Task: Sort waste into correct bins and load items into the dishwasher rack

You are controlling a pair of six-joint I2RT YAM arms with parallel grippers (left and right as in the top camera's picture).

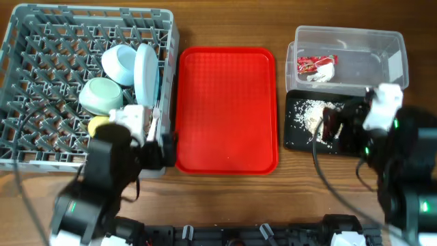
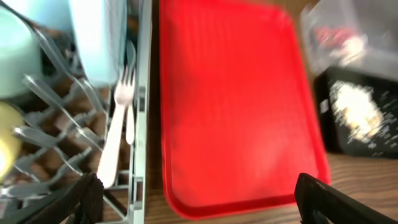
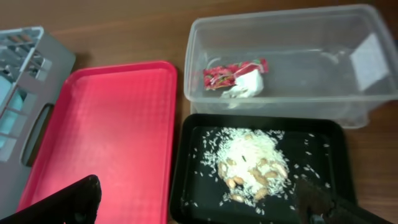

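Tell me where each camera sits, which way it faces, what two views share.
Overhead: above the table, looking straight down; left arm and right arm show below.
Left wrist: on its arm, facing forward over the large grey plastic dishwasher rack, white plastic fork and red plastic tray; open jaws at bottom corners.
Right wrist: on its arm, facing the shallow black rectangular tray and clear rectangular plastic tub; open jaws at bottom corners.
Shared: all show the red plastic tray.

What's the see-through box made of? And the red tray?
The box looks like clear, glossy plastic: the table shows through its walls. The red tray seems hard plastic too, with a finely bumpy, fairly matte surface.
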